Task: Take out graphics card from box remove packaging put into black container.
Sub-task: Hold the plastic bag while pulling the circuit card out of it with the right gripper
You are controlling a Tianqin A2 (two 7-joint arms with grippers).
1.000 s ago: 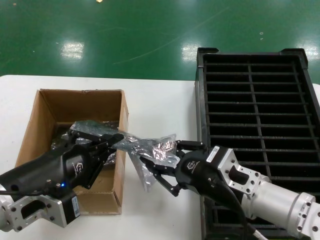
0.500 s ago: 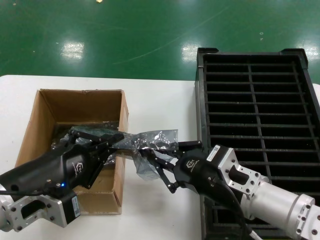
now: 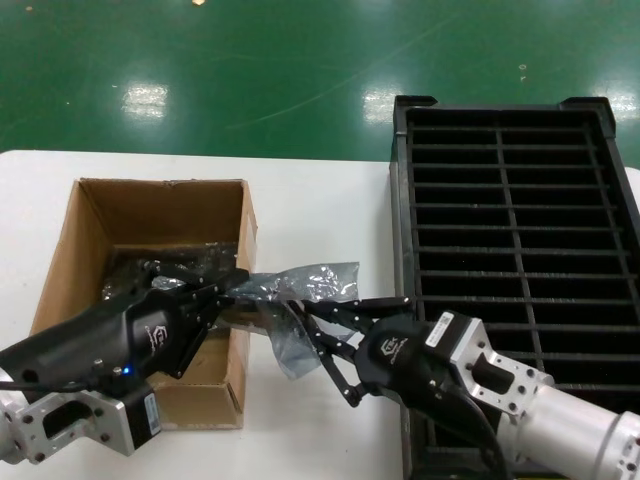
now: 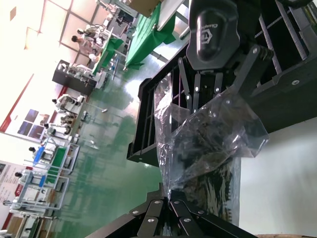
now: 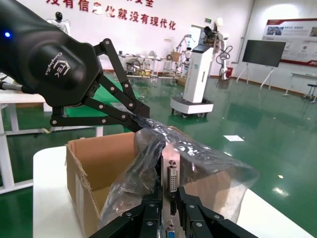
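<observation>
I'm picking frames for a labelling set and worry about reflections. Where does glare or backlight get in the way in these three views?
Head view: ceiling lights make white patches on the green floor, and the packaging glints. Left wrist view: strong backlight washes out the hall's upper corner, while the bag stays readable. Right wrist view: even light; shiny highlights on the bag partly veil the graphics card.

**Bright overhead light, glare on floor and plastic**

Ceiling lamps leave white glare patches on the green floor. The packaging glints sharply. In the left wrist view the far hall is washed out and hazy; nearby parts stay sharp.
</observation>
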